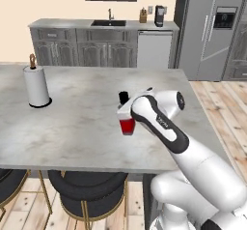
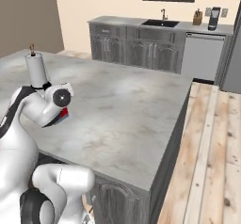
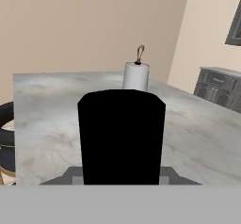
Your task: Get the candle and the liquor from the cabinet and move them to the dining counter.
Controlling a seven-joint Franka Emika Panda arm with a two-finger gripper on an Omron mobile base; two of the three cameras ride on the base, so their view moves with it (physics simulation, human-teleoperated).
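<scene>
Liquor (image 1: 127, 125) sits in the gripper (image 1: 126, 112), jaws closed on its upper part; red lower body hangs just below the hand. Bottle bottom in the air above the dining counter (image 1: 87, 122); how far above cannot be told.

Appearance: small squat bottle, red lower body, black cap (image 1: 124, 97) showing just above the hand in the left base view. Light band between the two is mostly hidden by the hand. In the hand view the black cap (image 3: 121, 137) stands directly in front of the camera, large and dark. In the right base view a red sliver of the bottle (image 2: 63, 114) shows under the wrist.

Arm: rises from the near counter edge, elbow bent, forearm reaching over the top, wrist turned sideways toward the paper-towel roll (image 1: 36, 86), which stands well apart beyond the gripper.
</scene>
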